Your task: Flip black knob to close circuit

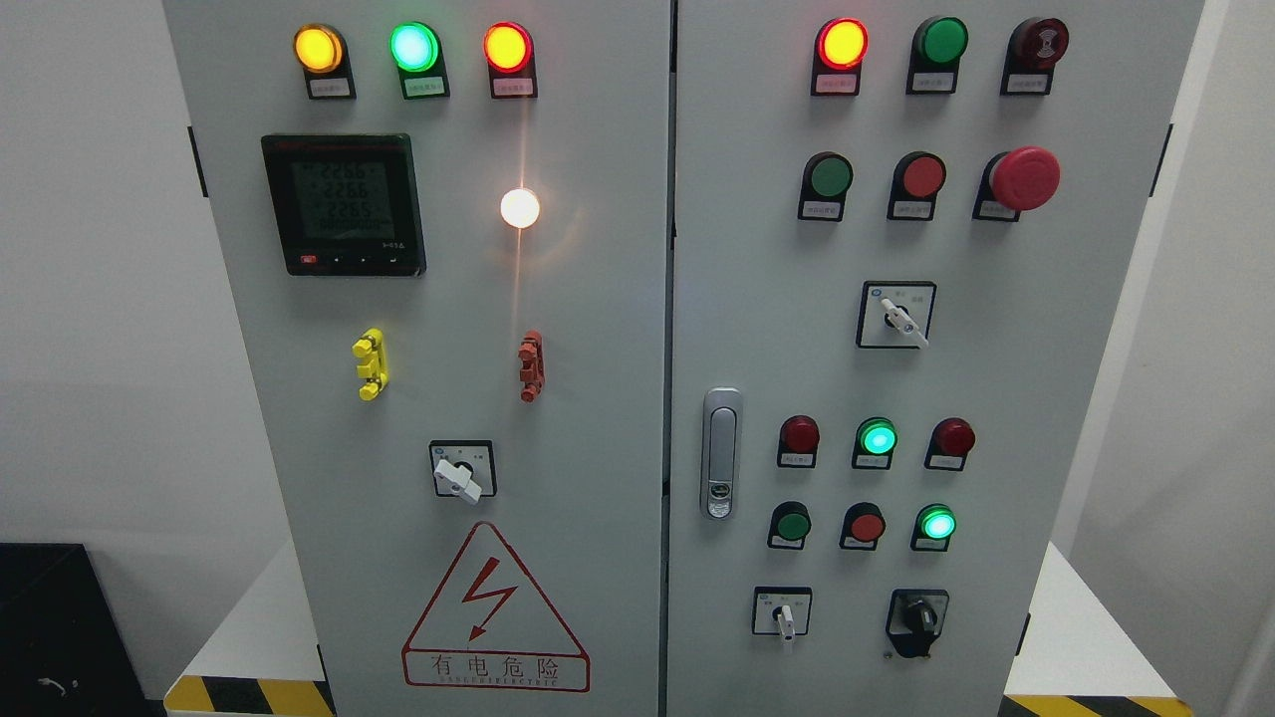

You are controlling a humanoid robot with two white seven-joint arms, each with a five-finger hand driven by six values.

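the black knob [918, 619] sits low on the right cabinet door [1076, 398], right of a white selector switch [784, 615]. neither hand is in view. it looks like stiff, small plastic; pinching its raised central ridge should turn it.

No robot arm or hand in the head view, so body looks can't be told.

You've got one view only: head cam, facing the grey cabinet [598, 329] nearly square-on, tilted slightly down. It sits close: both door panels fill the frame, top edge cropped, hazard-striped base [249, 695] just showing at the bottom corners.
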